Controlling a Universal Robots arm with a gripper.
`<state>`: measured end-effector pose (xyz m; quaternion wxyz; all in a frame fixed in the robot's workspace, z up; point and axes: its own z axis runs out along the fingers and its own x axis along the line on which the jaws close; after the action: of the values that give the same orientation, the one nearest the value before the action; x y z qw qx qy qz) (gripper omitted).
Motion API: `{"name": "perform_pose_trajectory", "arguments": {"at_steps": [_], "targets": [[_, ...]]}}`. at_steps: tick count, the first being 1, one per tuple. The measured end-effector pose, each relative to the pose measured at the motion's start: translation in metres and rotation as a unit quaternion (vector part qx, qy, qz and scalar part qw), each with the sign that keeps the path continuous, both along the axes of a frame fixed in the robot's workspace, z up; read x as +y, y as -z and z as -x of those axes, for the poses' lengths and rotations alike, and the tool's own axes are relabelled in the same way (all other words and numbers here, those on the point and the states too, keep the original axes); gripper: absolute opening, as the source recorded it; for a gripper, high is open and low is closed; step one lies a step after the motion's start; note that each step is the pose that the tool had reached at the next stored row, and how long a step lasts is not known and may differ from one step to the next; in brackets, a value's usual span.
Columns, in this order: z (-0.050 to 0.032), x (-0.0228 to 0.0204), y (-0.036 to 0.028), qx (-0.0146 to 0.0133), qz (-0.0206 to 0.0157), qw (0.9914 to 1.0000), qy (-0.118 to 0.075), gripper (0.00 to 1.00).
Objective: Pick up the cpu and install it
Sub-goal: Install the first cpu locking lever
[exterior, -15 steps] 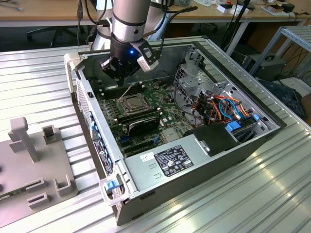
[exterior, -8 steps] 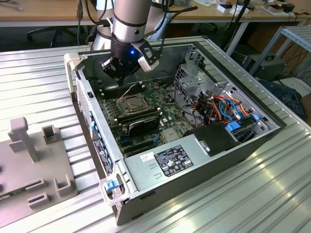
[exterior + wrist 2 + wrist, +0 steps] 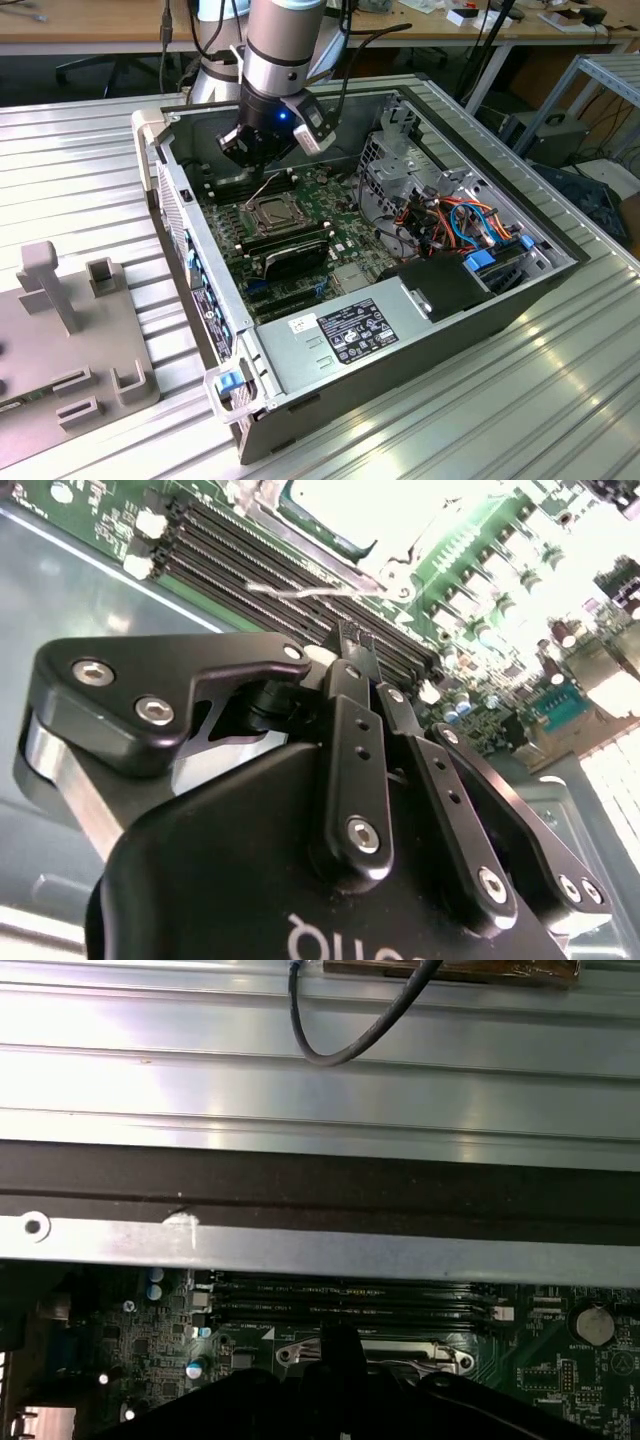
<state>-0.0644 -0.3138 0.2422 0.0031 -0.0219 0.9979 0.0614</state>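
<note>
1. Nearest in the exterior view, a grey fixture block (image 3: 70,340) with upright pegs and slots rests on the ribbed metal tabletop (image 3: 500,420), towards the exterior view's left.
2. Behind it, the open computer case (image 3: 400,330) lies on its side on the tabletop. Its power supply (image 3: 350,335) runs along the near wall, and a bundle of orange and blue cables (image 3: 460,220) sits towards the exterior view's right.
3. Inside the case is the green motherboard (image 3: 340,215). The socket (image 3: 272,212), with its metal frame, is near the board's middle, with dark memory slots (image 3: 285,255) just on its near side.
4. The cpu (image 3: 272,211) lies in the socket as a small silvery-tan square; in the second wrist view it is a bright washed-out patch (image 3: 340,505) inside the frame, beyond the memory slots (image 3: 260,570).
5. The gripper (image 3: 262,182) hangs just above the socket's far edge, on the arm (image 3: 285,50) that comes down from above. In the second wrist view its fingers (image 3: 350,655) are pressed together at the tips with nothing between them, so the gripper (image 3: 358,638) is closed and empty.
6. Farthest, wooden desks (image 3: 100,20) stand behind the tabletop.
</note>
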Motion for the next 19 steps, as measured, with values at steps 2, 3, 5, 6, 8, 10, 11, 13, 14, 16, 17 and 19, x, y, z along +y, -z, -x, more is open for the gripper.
{"name": "perform_pose_trajectory", "arguments": {"at_steps": [2,3,5,6,8,10,11,13,14,16,17,19], "targets": [[0.0,0.0,0.0,0.0,0.0001,1.0,0.0,0.11],[-0.0001,0.0,0.0,0.0,0.0001,1.0,0.0,0.11],[-0.0001,0.0,0.0001,0.0,-0.0009,1.0,0.0,0.11],[-0.0001,0.0,0.0001,0.0,-0.0009,1.0,0.0,0.11],[-0.0001,0.0,0.0001,-0.0001,-0.0009,1.0,0.0,0.11],[-0.0001,0.0,0.0001,-0.0001,-0.001,1.0,0.0,0.11],[-0.0001,0.0,0.0001,-0.0001,-0.001,1.0,0.0,0.11],[-0.0001,0.0,0.0001,-0.0001,-0.0009,1.0,0.0,0.11],[-0.0001,0.0,0.0001,-0.0001,-0.001,1.0,0.0,0.11],[-0.0005,-0.0001,0.0001,0.0,-0.001,1.0,0.0,0.11],[-0.0018,0.0,0.0005,-0.0001,-0.0011,1.0,0.0,0.11],[-0.0024,0.0,0.0013,-0.0001,-0.0011,1.0,0.0,0.11]]}}
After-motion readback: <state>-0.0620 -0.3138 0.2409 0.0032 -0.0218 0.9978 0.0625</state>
